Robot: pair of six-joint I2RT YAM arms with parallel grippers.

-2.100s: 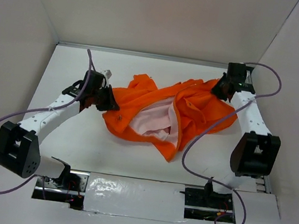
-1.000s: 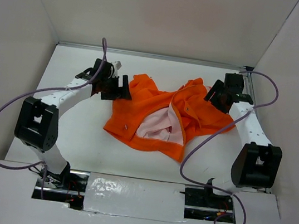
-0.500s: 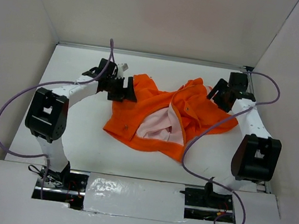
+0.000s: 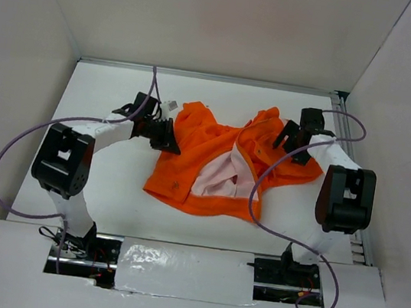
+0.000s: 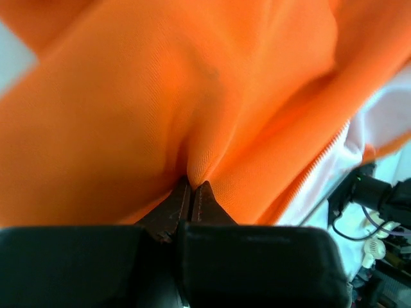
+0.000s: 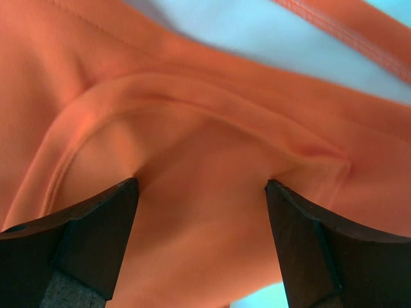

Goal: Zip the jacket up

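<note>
The orange jacket [image 4: 188,163] lies crumpled mid-table, its front open and the pale lining [image 4: 214,175] showing. My left gripper [image 4: 169,139] is at the jacket's left edge, shut on a pinched fold of orange fabric [image 5: 192,128]; the jaw tips [image 5: 191,185] meet with cloth rising out of them. A light zipper tape [image 5: 324,160] runs along the edge to the right of them. My right gripper [image 4: 285,137] is over the jacket's upper right part and stands open. Its fingers [image 6: 96,224] straddle a seamed orange fold [image 6: 205,212] without closing on it.
White walls close in the table [image 4: 91,191] on the left, back and right. Purple cables [image 4: 256,200] loop from both arms, the right one crossing the jacket's lower right. A small white part sits on the left gripper. The arm bases [image 4: 284,274] sit at the near edge.
My left gripper has closed on the jacket's left edge. The right gripper has come down toward the jacket and its jaws widened. The jacket's lower hem shifted slightly.
</note>
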